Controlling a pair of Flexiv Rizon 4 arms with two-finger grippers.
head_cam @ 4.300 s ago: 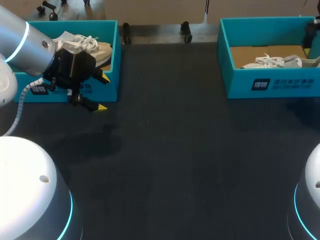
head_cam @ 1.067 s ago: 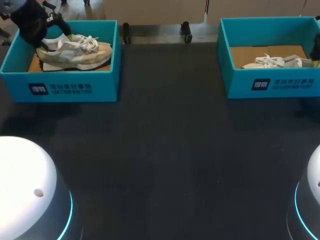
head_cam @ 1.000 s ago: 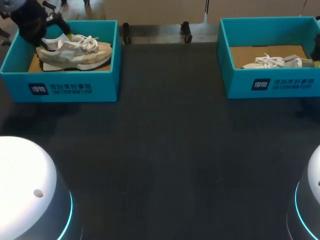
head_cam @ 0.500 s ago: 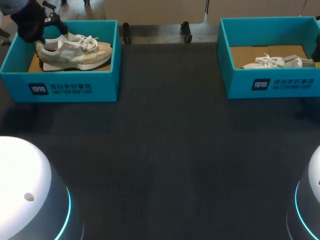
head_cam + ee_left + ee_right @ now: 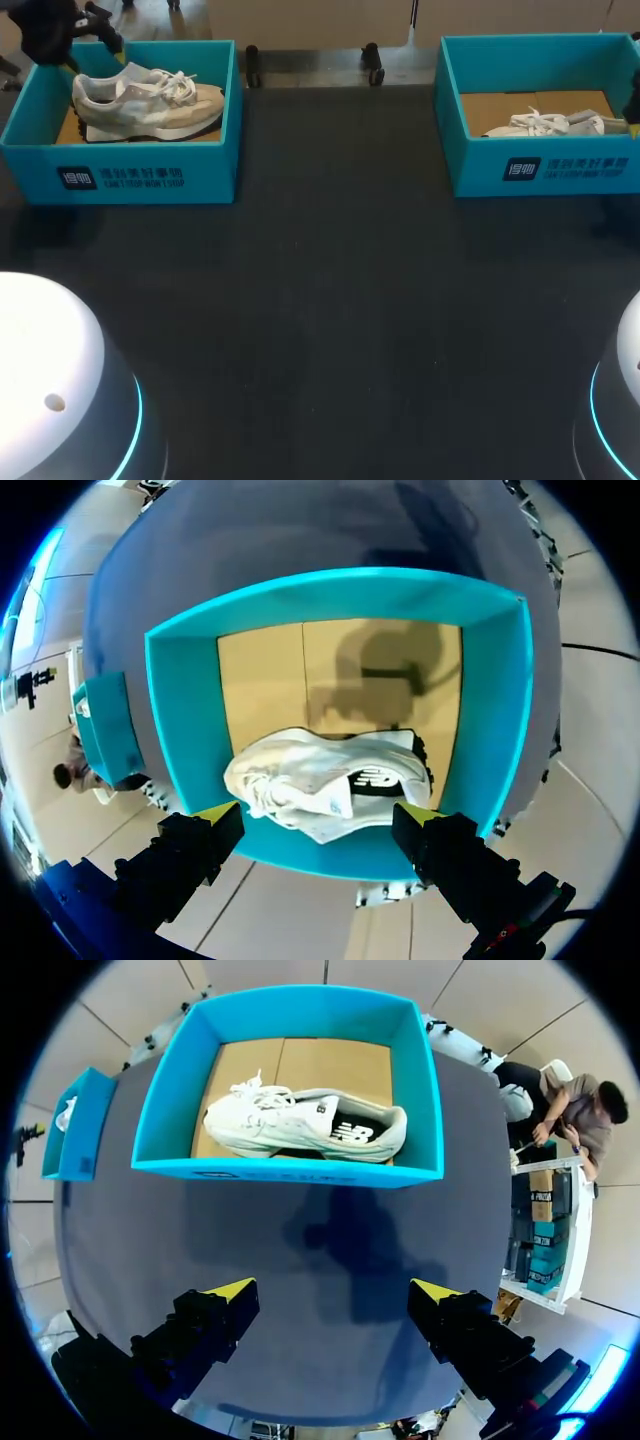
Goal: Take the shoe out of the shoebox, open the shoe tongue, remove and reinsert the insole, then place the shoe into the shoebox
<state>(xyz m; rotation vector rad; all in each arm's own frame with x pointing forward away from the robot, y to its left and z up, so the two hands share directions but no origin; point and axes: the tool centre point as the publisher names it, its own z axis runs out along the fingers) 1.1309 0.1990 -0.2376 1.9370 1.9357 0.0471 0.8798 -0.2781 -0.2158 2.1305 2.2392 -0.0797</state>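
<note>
Shoe (image 5: 150,100): cream w/ white laces, upright in teal shoebox (image 5: 140,178); left gripper (image 5: 322,818) & right gripper (image 5: 333,1290) spread apart.

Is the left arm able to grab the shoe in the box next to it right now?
Probably yes. The left gripper is open with the shoe right ahead of it, the shoebox has no lid, and nothing lies between them.

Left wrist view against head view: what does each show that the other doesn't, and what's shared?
Only the left wrist view: the left gripper, fingers plainly open, the shoe ahead between them, untouched, plus its shadow on the cardboard floor. Only the head view: the printed front wall and the arms' white bases. Both: the shoe lying inside the left shoebox.
</note>
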